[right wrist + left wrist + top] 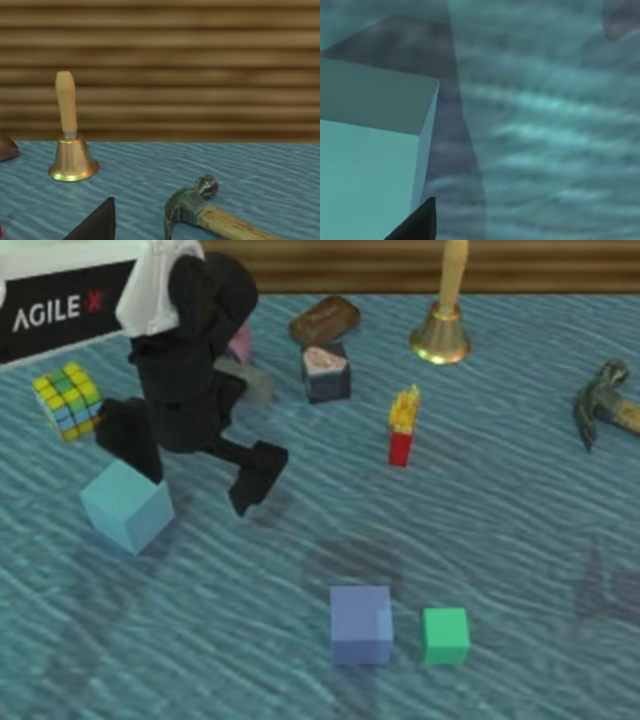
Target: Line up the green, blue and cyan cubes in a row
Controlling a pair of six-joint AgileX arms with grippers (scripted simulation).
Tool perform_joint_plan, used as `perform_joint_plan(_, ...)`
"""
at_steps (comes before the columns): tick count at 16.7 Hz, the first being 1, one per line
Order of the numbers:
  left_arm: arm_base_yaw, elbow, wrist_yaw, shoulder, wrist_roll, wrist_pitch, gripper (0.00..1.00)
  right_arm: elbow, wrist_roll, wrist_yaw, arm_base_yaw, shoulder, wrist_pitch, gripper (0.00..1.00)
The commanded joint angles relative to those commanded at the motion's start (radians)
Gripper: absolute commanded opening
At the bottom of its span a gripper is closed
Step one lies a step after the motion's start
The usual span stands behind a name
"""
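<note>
Cyan cube (125, 505) sits at table's left, well apart from the other two task cubes, tilted on its vertical axis relative to them. Blue cube (361, 624) and green cube (445, 635) sit side by side at the near centre, small gap between, green to the right of blue, roughly in a row.

Left gripper (195, 465) hovers just beside and above the cyan cube, toward its upper right in the top view; two dark fingers spread wide apart, one finger (128, 437) at the cube's far edge, the other (257, 477) off to the right, nothing between them. Left wrist view: cyan cube (370, 150) fills the frame's side, one fingertip (417, 225) next to it.

Right arm not seen from above; jaw state cannot tell. Right wrist view shows one dark fingertip (95, 225), a brass bell (71, 150) with wooden handle and a hammer (210, 215).

Other clutter along far side: multicoloured puzzle cube (68, 400) at left, dark cube with pink top (326, 371), brown object (324, 319) behind it, bell (443, 320), red fries box (402, 427), hammer (605, 405) at right edge. Teal table (500, 530).
</note>
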Motion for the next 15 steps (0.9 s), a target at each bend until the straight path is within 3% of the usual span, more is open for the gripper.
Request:
perform_joint_plan(3,0.122,-0.004,0.002,-0.004,0.231,0.003,1.00,0.000,0.000,0.000,0.000,0.000,0.000,1.00)
perform_joint_plan(6,0.210,-0.007,0.005,-0.015,0.368,0.011,1.00,0.000,0.000,0.000,0.000,0.000,0.000,1.00)
perform_joint_plan(15,0.236,-0.016,0.006,-0.011,0.408,0.031,1.00,0.000,0.000,0.000,0.000,0.000,0.000,1.00)
